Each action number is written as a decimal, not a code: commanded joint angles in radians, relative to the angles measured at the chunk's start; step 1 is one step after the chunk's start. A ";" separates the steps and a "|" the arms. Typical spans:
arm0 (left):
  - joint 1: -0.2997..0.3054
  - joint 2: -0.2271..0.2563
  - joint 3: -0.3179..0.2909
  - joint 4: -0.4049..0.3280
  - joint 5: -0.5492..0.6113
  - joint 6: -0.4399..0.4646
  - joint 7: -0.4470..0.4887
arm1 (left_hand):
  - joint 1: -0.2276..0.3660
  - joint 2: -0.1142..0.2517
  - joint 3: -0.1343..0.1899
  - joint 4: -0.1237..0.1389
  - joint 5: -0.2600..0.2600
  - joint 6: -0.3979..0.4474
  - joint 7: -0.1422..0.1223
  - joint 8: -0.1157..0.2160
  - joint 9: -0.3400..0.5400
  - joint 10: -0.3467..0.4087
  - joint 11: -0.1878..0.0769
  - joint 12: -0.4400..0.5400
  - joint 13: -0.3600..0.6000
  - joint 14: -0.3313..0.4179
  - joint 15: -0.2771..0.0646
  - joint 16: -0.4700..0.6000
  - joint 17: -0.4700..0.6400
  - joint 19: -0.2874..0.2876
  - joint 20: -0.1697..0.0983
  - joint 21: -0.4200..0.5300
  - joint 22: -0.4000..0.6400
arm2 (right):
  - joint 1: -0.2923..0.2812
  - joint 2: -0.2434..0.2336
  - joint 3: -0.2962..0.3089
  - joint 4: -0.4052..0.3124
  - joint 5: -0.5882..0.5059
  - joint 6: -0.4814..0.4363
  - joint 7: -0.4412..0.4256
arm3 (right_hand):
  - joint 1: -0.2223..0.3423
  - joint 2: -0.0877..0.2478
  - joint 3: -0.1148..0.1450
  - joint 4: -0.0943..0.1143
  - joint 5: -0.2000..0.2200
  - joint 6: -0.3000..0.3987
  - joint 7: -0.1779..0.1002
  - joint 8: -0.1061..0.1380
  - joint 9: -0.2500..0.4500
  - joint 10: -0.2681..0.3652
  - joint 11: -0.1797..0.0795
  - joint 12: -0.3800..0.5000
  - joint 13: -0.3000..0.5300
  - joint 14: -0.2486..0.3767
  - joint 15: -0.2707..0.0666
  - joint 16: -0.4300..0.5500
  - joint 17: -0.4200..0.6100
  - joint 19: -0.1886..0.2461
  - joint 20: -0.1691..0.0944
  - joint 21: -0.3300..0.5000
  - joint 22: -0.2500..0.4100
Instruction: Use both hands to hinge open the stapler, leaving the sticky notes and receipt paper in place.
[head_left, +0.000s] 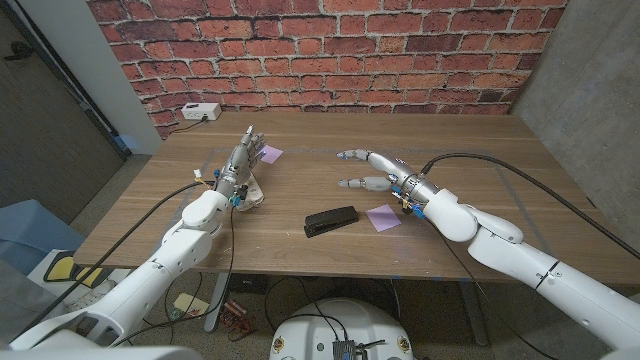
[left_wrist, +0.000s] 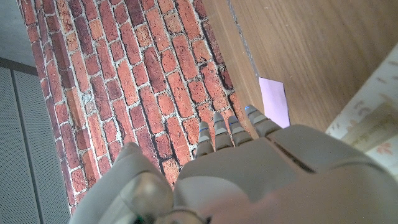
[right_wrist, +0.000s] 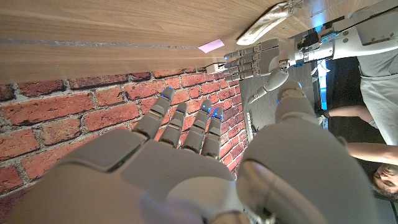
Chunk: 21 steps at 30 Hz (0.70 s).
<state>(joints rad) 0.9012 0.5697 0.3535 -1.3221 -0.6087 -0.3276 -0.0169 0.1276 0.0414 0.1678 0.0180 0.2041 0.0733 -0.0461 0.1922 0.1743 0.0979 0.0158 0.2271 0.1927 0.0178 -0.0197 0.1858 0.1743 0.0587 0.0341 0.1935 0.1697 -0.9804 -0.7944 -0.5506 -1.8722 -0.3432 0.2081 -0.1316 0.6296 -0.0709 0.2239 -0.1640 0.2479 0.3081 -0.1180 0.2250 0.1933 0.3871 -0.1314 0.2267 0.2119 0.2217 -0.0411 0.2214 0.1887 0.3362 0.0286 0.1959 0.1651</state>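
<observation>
Brick wall (head_left: 330, 50) backs the wooden worktop (head_left: 480, 150). Both hands hover with fingers spread, holding nothing: the left hand (head_left: 240, 165) beyond and left of the stapler (head_left: 331, 221), the right hand (head_left: 375, 170) beyond it. The stapler lies closed near the front edge, a purple sticky note (head_left: 383, 217) just right. Reaching comes first; next, both hands must descend onto the stapler.

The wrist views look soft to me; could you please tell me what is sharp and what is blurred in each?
Left wrist view: brick wall crisp, left hand blurred up close. Right wrist view: right hand soft, bricks fairly sharp. Head view: stapler sharp, evenly lit.
</observation>
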 joint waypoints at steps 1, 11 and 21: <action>-0.004 -0.002 0.001 0.015 -0.003 -0.004 -0.008 | 0.001 0.009 -0.001 -0.006 0.005 0.004 -0.003 -0.001 0.003 0.007 -0.002 0.004 0.005 0.003 0.000 -0.001 0.003 0.004 0.006 -0.003 0.004 | -0.010 -0.008 -0.013 -0.022 -0.050 -0.014 0.000 | 0.012 -0.002 -0.001 0.010 -0.001 -0.009 0.004 -0.004 0.001 -0.004 0.005 -0.004 0.002 0.009 -0.144 -0.001 0.002 0.014 -0.002 0.000 0.005; -0.003 -0.008 0.000 0.025 -0.013 -0.006 -0.015 | -0.003 0.011 -0.002 -0.005 0.005 0.012 0.005 0.000 0.003 0.014 -0.005 0.005 0.005 0.004 -0.007 -0.001 0.003 0.008 -0.010 -0.001 0.004 | -0.009 -0.003 -0.032 -0.035 -0.115 -0.035 -0.009 | 0.023 0.023 -0.017 0.031 -0.012 -0.003 0.006 -0.010 0.003 0.013 0.016 0.001 0.017 0.120 -0.165 0.047 0.024 0.065 -0.023 0.008 0.008; 0.003 -0.007 -0.006 0.029 -0.021 -0.009 -0.017 | -0.004 0.012 -0.002 -0.004 0.005 0.013 0.006 -0.001 0.003 0.016 -0.008 0.005 0.005 0.004 -0.009 -0.001 0.002 0.008 -0.011 -0.002 0.004 | -0.001 -0.008 -0.047 -0.056 -0.144 -0.053 0.022 | 0.027 0.025 -0.028 0.033 -0.018 -0.023 0.006 -0.019 0.003 -0.016 0.023 -0.010 0.023 0.121 -0.168 0.052 0.035 0.058 -0.005 0.001 0.008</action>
<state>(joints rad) 0.8988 0.5645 0.3534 -1.3017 -0.6195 -0.3334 -0.0285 0.1253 0.0438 0.1678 0.0180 0.2041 0.0804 -0.0389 0.1924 0.1743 0.1033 0.0103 0.2271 0.1927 0.0177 -0.0197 0.1858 0.1743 0.0624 0.0305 0.1935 0.1697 -0.9875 -0.7993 -0.5826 -1.9099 -0.4485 0.1723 -0.1322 0.6509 -0.0548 0.2004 -0.1326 0.2321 0.2852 -0.1127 0.2048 0.1933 0.3693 -0.1109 0.2175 0.2304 0.3396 -0.0411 0.2632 0.2195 0.3927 0.0186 0.2011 0.1702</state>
